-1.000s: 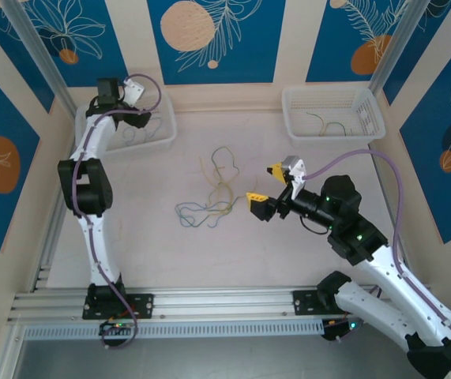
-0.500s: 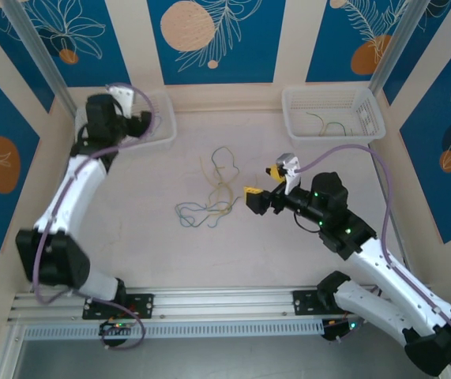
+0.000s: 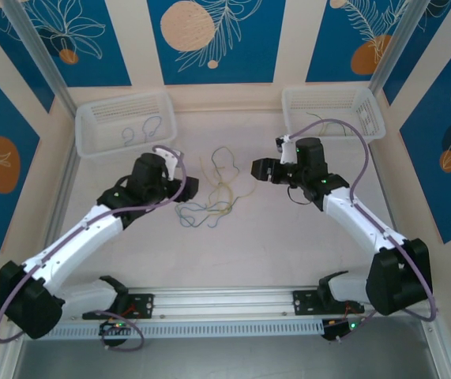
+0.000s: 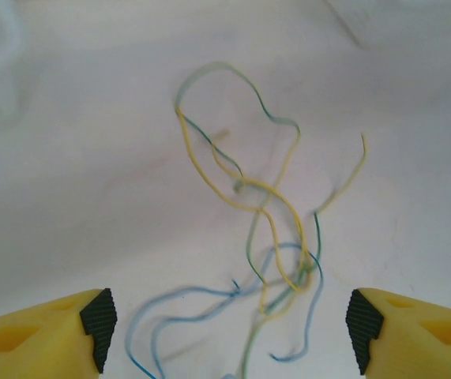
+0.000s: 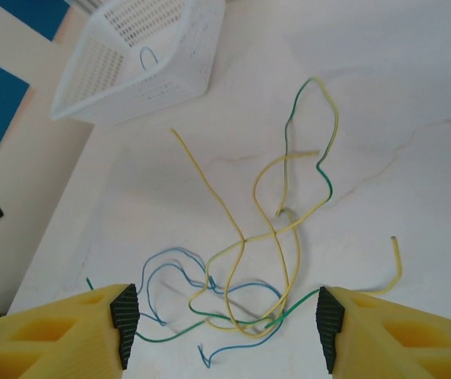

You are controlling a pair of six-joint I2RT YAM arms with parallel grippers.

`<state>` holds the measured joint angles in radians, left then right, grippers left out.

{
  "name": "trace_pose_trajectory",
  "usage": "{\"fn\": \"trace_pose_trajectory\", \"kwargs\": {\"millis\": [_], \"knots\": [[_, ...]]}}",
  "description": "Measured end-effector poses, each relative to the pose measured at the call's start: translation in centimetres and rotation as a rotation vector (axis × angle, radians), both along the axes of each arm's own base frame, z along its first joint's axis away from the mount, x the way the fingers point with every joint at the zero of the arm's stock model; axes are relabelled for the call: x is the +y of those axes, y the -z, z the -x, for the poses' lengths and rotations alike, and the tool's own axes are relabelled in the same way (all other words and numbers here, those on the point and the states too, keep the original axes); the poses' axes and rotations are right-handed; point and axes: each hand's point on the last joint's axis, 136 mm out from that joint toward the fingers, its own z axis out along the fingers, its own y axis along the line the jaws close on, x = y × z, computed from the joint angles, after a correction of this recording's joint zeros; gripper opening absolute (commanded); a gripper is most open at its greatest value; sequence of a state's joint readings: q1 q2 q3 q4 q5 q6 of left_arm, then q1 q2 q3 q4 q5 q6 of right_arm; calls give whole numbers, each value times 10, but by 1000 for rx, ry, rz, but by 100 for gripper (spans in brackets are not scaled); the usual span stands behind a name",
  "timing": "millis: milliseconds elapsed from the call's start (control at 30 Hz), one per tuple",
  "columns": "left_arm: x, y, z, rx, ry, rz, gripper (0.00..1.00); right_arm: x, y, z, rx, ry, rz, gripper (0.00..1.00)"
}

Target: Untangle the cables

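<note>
While the cables [image 3: 213,193] are lying tangled on the tabletop [image 3: 272,245], left tool [image 4: 231,328] and right tool [image 5: 227,328] are being held open, empty; limp, light wires, likely best pinched at a free end.

I see my left gripper [image 3: 189,188] and right gripper [image 3: 257,169] angled inward toward each other, both with jaws apart.

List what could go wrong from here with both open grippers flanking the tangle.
1. The cables cross tightly at one spot; the left gripper could pinch several and tighten the knot.
2. They lie flat on the table; the right gripper may miss them or scrape it.
3. Pulling might drag the whole tangle along.
</note>
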<state>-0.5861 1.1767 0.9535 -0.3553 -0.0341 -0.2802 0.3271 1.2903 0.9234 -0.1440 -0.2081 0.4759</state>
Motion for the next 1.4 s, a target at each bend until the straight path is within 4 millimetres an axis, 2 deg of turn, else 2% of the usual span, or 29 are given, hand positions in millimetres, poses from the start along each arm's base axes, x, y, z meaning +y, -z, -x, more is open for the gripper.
{"fn": "trace_pose_trajectory", "kwargs": {"millis": [100,200,333,533,733,800,900,1033,1233,1300,1400], "knots": [[-11,31,2,89,18,-37,79,3,13,2,62,-2,8,63],[-17,57,1,158,22,-63,79,3,18,-5,113,11,12,62],[-25,78,3,206,43,-92,81,6,27,-8,152,9,19,62],[-37,107,11,267,84,-149,76,9,51,-5,255,16,13,62],[-43,118,9,280,95,-161,70,15,79,-3,389,33,-33,59],[-47,123,9,286,98,-165,65,19,89,-2,430,35,-40,59],[-51,130,12,300,106,-171,52,27,102,2,480,32,-42,59],[-57,128,13,288,119,-166,39,35,110,5,521,31,-50,59],[-58,127,12,280,121,-165,31,36,119,3,554,54,-60,59],[-59,126,12,280,119,-161,20,36,127,3,578,61,-55,59],[-60,124,11,273,121,-158,20,36,141,5,618,71,-45,58]]}}
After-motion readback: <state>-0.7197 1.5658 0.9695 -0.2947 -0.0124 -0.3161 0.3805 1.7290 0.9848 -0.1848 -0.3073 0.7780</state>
